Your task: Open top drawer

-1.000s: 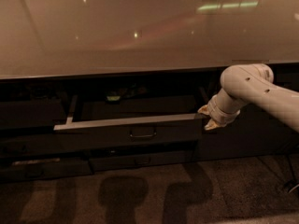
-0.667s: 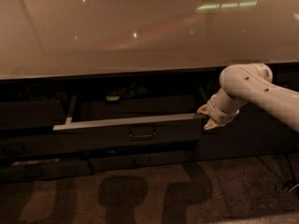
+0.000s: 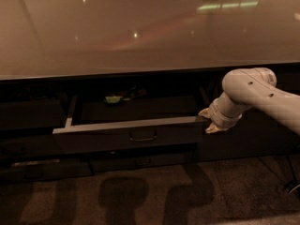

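Observation:
The top drawer point(image 3: 93, 141) is a wide dark front under the counter. It stands pulled out, with a pale top edge point(image 3: 126, 124) and a pale left side rail point(image 3: 70, 114) showing. Its small loop handle point(image 3: 143, 136) sits at the centre of the front. My gripper point(image 3: 208, 120) is at the right end of the drawer front, well to the right of the handle. Its two pale fingertips point(image 3: 205, 112) are closed on the front's top edge and hold it. The white arm point(image 3: 253, 95) comes in from the right.
A broad glossy countertop point(image 3: 140, 27) overhangs the drawer. A small greenish object point(image 3: 112, 99) lies at the back inside the drawer. A shallower drawer point(image 3: 140, 162) sits below. Dark cabinet fronts flank both sides. The speckled floor point(image 3: 140, 196) lies in front.

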Motion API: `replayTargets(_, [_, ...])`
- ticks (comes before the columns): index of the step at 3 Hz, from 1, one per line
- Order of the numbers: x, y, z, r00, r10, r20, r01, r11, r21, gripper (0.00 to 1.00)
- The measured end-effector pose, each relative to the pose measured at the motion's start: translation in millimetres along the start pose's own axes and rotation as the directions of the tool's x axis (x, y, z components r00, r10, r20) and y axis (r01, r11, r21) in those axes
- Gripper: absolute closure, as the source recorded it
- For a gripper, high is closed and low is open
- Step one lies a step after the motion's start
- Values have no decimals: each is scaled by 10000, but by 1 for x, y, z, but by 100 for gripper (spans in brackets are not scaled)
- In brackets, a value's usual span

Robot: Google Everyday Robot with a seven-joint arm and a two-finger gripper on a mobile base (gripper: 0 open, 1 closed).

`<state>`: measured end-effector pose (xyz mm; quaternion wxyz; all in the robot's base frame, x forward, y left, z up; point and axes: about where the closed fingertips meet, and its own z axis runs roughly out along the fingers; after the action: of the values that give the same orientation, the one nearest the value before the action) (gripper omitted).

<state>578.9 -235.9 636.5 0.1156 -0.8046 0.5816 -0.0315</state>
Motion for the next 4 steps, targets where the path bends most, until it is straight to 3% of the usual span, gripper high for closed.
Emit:
replayTargets(1, [0, 0, 0, 10000, 0, 0, 0, 10000, 0, 100])
replayTargets(2, [0, 0, 0, 10000, 0, 0, 0, 10000, -1, 85])
replayTargets(4, [0, -1, -3, 10000, 0, 1, 0, 10000, -1, 39])
